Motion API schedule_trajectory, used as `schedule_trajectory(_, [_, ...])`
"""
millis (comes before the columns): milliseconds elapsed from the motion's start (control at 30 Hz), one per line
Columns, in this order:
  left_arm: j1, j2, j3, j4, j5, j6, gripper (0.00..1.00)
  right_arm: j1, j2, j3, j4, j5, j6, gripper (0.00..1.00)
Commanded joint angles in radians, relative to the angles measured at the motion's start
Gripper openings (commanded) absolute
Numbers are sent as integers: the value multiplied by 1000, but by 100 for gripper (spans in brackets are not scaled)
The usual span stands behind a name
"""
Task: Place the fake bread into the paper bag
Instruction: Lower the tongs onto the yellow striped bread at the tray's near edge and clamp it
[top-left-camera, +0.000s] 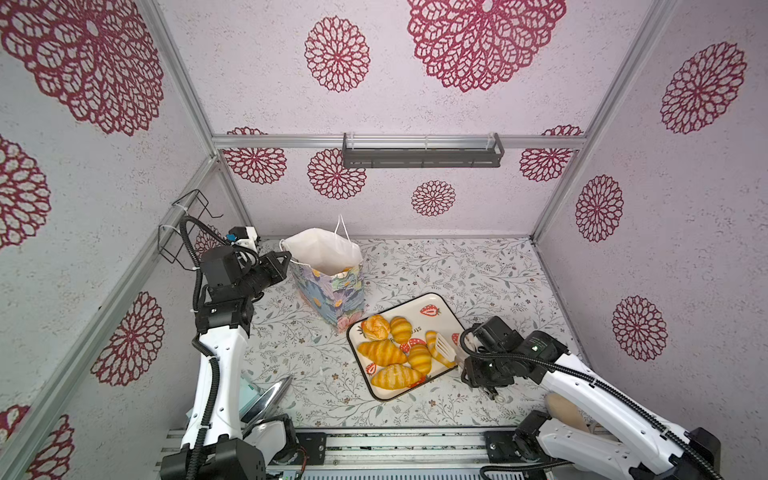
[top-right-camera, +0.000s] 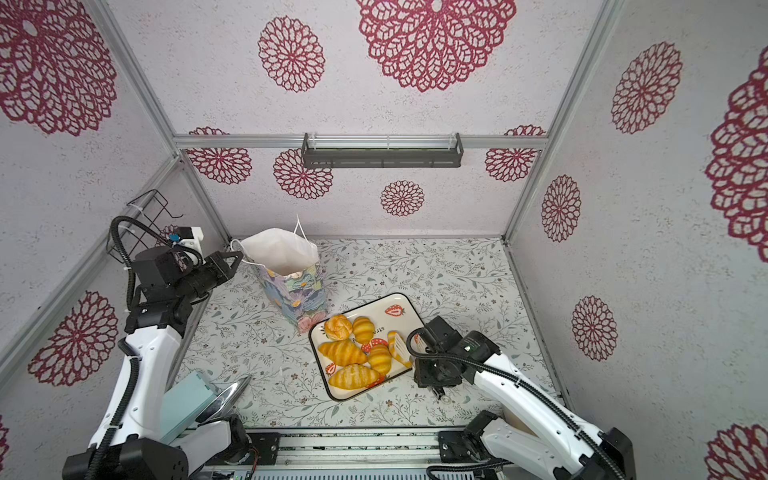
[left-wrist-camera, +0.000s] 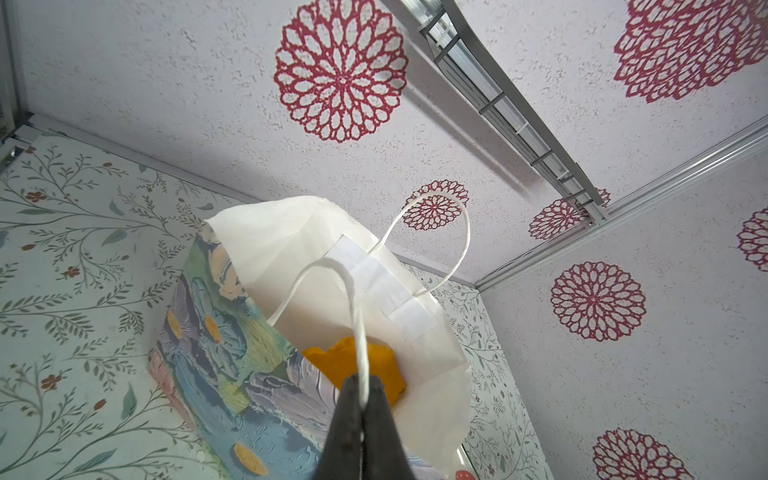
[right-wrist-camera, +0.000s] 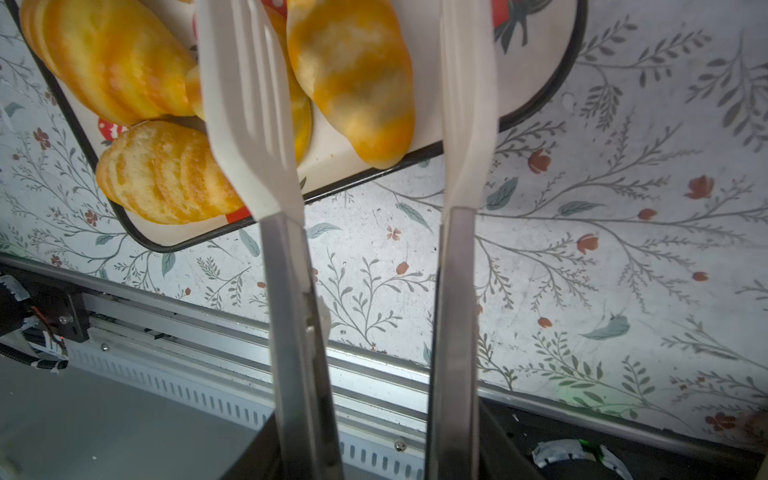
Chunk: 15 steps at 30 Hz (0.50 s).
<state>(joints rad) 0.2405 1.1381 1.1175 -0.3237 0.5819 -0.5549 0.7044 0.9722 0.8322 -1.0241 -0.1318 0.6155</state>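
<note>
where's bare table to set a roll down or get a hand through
Widest bare table: behind the tray, out to the back and right walls. Also free: the patch between left arm, bag and tray. Crowded: the tray's right edge under the tongs, and the narrow bag-tray gap.

1. Both top views are looking down from high above the near edge, taking in the whole table (top-left-camera: 478, 270).
2. The left wrist camera is hovering close above the paper bag (left-wrist-camera: 291, 249), looking into its mouth.
3. The right wrist camera is looking along the tongs (right-wrist-camera: 249, 104) at the tray (right-wrist-camera: 536, 75) from close range; both top views are sharing that tray.
</note>
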Motion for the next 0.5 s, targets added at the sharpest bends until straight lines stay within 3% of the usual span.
schedule_trajectory(0, [16, 3, 11, 50, 22, -25, 0, -5, -29, 6, 9, -15, 18, 50])
schedule_trajectory(467, [29, 18, 2, 74, 50, -53, 0, -6, -34, -55, 49, -28, 13, 50])
